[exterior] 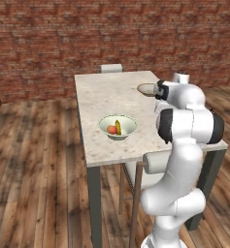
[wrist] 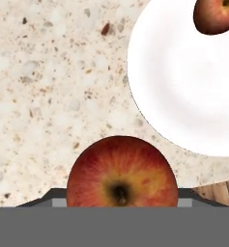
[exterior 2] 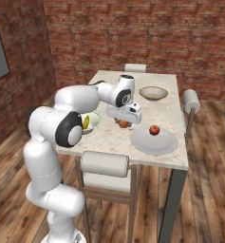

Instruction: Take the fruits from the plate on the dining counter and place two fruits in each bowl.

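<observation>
Apple (wrist: pixel 121 173) sits between the fingers of my gripper (exterior 2: pixel 124 124), which pinches it above the counter (exterior 2: pixel 171 109), just beside the plate (exterior 2: pixel 154 142). On the plate I see one more apple (exterior 2: pixel 154 129). Green-white bowl (exterior: pixel 118 127) holds a banana piece (exterior: pixel 118 127) and an orange fruit (exterior: pixel 111 130). Tan bowl (exterior 2: pixel 153 93) stands further back.

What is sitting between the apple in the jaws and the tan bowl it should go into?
Nothing visible. The gripper holds an apple over bare counter beside the plate. The stretch of counter toward the tan bowl looks bare; the other apple lies off to the side on the plate.
</observation>
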Controlling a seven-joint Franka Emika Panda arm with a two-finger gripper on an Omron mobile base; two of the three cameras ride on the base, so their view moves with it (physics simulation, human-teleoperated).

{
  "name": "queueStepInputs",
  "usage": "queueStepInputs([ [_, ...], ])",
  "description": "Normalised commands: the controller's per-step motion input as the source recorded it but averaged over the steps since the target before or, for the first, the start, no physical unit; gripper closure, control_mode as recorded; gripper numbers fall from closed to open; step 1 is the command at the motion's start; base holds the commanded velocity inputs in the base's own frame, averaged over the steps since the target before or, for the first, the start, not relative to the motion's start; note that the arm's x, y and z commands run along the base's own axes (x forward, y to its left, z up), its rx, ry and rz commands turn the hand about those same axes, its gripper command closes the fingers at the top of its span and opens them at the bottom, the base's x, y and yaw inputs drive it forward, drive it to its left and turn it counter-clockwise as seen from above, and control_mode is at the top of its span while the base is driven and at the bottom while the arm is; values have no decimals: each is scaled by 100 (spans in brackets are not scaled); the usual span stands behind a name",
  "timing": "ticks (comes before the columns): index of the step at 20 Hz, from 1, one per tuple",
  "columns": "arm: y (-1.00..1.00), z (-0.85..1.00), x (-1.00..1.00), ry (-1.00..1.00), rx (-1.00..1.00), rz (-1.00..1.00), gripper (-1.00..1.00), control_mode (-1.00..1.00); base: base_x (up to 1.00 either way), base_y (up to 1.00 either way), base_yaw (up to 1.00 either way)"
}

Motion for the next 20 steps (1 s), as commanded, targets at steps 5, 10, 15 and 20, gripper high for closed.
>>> queueStepInputs([
  [5,84,39,-39,3,0,6,100,-100,0,0,0],
  [10,88,35,-44,1,0,6,100,-100,0,0,0],
  [15,44,22,-37,1,0,3,100,-100,0,0,0],
  [20,5,0,-14,0,0,0,100,-100,0,0,0],
])
